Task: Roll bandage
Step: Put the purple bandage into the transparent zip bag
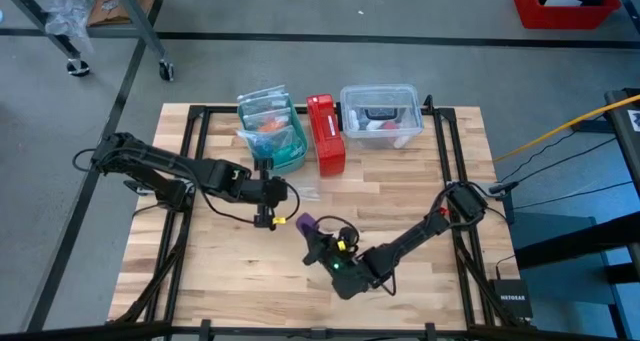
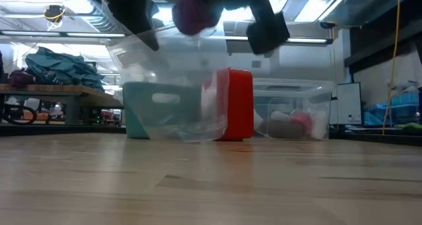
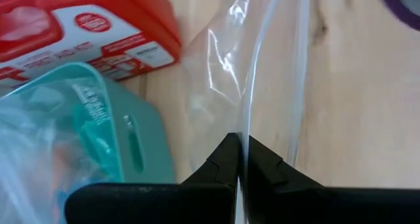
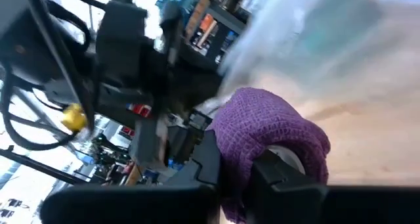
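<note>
On the wooden table (image 1: 420, 196) the left gripper (image 1: 268, 217), at centre-left of the high view, is clamped on the edge of a clear plastic bag (image 3: 262, 86), while the right gripper (image 1: 312, 231) — just right of it — pinches the purple bandage (image 4: 269, 135), a coiled roll, at mid-frame.

Left gripper (image 3: 241, 159) pinched closed mid-table; right gripper (image 4: 239, 175) apparently clamped, raised beside it.
</note>
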Robot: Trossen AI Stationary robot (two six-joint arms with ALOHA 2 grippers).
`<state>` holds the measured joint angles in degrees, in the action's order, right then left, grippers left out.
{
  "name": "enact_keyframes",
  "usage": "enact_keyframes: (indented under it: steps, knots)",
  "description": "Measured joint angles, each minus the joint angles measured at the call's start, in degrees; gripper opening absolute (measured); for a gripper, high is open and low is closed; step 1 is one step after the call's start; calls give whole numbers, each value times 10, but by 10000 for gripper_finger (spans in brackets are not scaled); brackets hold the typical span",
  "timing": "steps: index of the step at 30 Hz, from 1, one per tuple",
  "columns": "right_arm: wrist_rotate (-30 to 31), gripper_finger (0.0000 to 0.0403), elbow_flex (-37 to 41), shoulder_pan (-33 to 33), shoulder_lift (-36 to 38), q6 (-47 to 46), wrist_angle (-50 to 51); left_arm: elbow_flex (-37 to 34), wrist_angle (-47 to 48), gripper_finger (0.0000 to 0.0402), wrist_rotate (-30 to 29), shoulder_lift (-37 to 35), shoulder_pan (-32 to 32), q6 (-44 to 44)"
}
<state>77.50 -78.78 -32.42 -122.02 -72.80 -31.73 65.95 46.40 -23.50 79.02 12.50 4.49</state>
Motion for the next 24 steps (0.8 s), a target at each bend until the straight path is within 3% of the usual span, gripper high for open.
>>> enact_keyframes:
  steps: [6, 11, 20, 24]
  knots:
    - [-12, 26, 0, 20, 0, 136, -109, 0, -24, 0, 7, 0, 26, 0]
    - [-85, 28, -1, 44, 0, 187, -162, 0, -35, 0, 7, 0, 39, 0]
    - [-130, 27, -73, 51, -1, 328, -151, 1, -37, 0, 7, -1, 40, -4]
    - [-121, 26, -82, 51, -1, 321, -111, 1, -37, 0, 8, -1, 41, -4]
